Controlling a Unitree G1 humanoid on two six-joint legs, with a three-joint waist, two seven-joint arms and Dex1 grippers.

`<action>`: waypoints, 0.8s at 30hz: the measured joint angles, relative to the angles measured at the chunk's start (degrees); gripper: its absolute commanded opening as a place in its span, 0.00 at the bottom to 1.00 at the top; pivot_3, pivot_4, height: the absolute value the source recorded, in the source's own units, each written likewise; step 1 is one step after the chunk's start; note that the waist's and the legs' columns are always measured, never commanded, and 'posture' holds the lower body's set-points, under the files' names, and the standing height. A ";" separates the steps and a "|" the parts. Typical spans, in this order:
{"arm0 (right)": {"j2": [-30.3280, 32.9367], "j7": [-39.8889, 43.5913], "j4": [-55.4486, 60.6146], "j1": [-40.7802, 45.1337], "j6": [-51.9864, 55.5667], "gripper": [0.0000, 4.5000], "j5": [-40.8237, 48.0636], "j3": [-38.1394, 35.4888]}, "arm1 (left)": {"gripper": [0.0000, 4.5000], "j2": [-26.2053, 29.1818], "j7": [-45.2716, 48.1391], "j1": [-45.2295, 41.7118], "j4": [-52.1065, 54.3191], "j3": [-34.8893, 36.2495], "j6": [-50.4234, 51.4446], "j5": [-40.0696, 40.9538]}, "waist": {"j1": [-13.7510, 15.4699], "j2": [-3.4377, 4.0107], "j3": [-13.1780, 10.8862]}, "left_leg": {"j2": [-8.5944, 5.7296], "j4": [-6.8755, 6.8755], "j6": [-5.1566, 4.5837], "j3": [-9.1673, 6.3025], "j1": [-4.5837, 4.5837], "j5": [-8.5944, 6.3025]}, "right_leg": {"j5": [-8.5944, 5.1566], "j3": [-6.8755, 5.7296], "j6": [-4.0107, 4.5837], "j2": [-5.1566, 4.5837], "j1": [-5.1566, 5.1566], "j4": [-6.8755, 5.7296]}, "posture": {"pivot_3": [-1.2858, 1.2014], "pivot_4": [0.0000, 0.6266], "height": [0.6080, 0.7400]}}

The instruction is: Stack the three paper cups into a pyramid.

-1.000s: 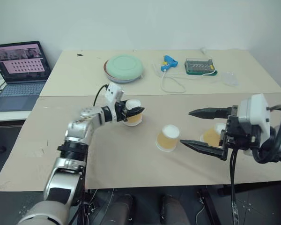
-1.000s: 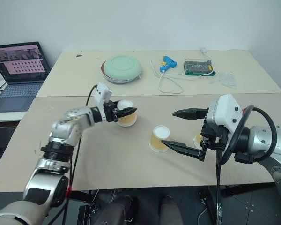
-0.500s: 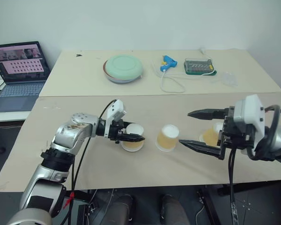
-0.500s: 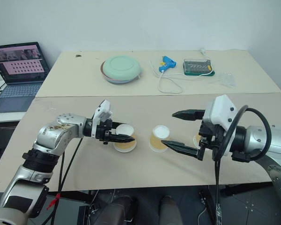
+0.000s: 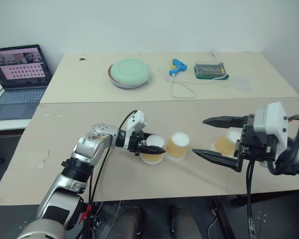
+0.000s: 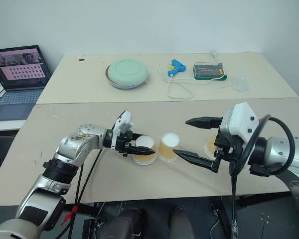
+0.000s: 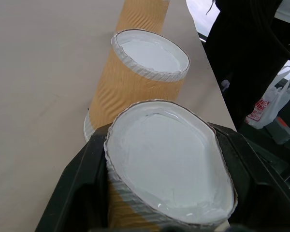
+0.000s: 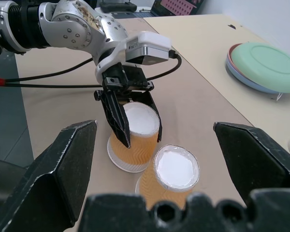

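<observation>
Behind, beige table [image 5: 139,184] meets white wall [image 5: 139,25]

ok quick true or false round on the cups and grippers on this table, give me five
1. The left gripper is shut on a paper cup. True.
2. That held cup stands upside down right beside the middle cup, which stands white base up on the table. True.
3. The right gripper is clamped on a cup. False: its fingers stand wide apart with nothing between them; the third cup sits behind them on the table.
4. One cup already rests on top of two others. False: no cup is stacked yet.
5. The green bowl sits between the two grippers. False: it is on the far part of the table, near the blue glue gun.
</observation>
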State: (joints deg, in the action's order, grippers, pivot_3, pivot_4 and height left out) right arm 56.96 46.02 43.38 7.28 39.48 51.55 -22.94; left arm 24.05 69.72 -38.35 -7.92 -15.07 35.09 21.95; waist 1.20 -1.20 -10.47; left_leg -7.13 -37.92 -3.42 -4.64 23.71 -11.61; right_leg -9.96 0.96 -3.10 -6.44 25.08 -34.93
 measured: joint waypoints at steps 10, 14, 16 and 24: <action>1.04 -0.05 0.04 -0.41 0.02 1.00 1.56 -0.44 | 0.54 -0.49 0.60 -0.56 -1.15 -0.03 -0.85 -0.94 | 0.01 0.00 0.00 | 0.00 0.00 -0.02 0.00 -0.01 0.01 | 0.00 0.00 0.00 0.00 -0.01 0.00 | 0.52 0.24 1.00; 1.12 -0.04 0.04 -0.55 0.02 1.00 1.58 -0.46 | 0.54 -0.77 0.63 -1.57 -2.98 -0.03 -2.48 -1.77 | -0.02 0.00 0.00 | 0.00 0.00 -0.02 0.00 0.00 0.01 | 0.00 0.00 -0.01 0.00 -0.01 0.01 | 0.52 0.24 1.00; 1.16 -0.04 0.03 -0.56 0.02 1.00 1.58 -0.48 | 0.54 -0.96 0.73 -1.69 -3.45 -0.03 -3.02 -2.03 | -0.01 0.00 0.00 | 0.00 0.00 -0.05 0.00 0.00 0.02 | 0.00 0.00 0.00 0.00 -0.01 0.01 | 0.52 0.24 1.00; 1.26 -0.32 0.05 -0.77 0.02 1.00 1.65 -0.61 | 0.54 -2.12 0.94 -2.60 -5.60 -0.08 -5.08 -2.98 | 0.05 -0.01 0.01 | 0.00 0.00 -0.08 0.00 -0.01 0.04 | 0.00 -0.01 -0.01 -0.01 -0.03 0.02 | 0.52 0.24 1.00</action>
State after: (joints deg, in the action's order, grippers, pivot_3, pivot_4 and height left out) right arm 58.22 45.70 43.43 6.50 39.50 53.20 -23.55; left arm 21.94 70.66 -40.95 -13.52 -15.15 30.01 18.97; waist 1.25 -1.21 -10.47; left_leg -7.13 -37.93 -3.50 -4.64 23.71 -11.56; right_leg -9.96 0.95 -3.11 -6.45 25.06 -34.91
